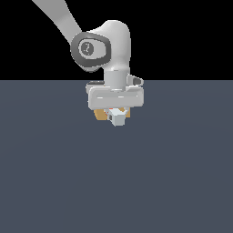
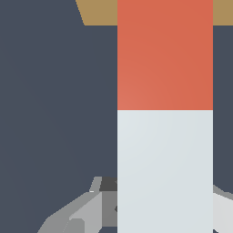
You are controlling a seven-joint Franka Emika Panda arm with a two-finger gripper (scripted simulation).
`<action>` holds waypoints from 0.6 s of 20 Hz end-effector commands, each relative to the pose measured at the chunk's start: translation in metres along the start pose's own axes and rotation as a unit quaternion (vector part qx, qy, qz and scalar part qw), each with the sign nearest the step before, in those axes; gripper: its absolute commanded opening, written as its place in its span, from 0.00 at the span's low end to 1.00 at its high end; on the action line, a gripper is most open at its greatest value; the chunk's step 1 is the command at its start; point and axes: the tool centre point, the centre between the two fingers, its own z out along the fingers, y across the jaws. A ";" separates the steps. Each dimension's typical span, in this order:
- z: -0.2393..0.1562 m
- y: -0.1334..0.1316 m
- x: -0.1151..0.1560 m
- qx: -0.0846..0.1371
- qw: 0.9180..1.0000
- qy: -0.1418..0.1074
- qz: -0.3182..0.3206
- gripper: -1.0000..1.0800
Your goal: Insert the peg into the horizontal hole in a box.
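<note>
Exterior view: arm low over the counter (image 1: 116,182). The fingers (image 1: 116,114) are closed on the peg (image 1: 118,119), whose white end faces the camera. The box (image 1: 101,113) shows only as tan slivers behind the hand.

Wrist view: peg (image 2: 164,113) runs lengthwise, white half at the fingers (image 2: 77,211), red-orange half reaching the box (image 2: 98,11) (hole itself hidden in both views).

the peg (image 2: 164,91) points toward the box (image 2: 98,11), apparently just before its face.
</note>
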 end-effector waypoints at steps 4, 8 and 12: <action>-0.003 0.003 0.000 -0.003 1.000 0.000 0.000 0.00; -0.002 0.001 0.002 -0.001 1.000 0.000 0.000 0.00; -0.001 0.001 0.015 -0.001 1.000 0.000 0.000 0.00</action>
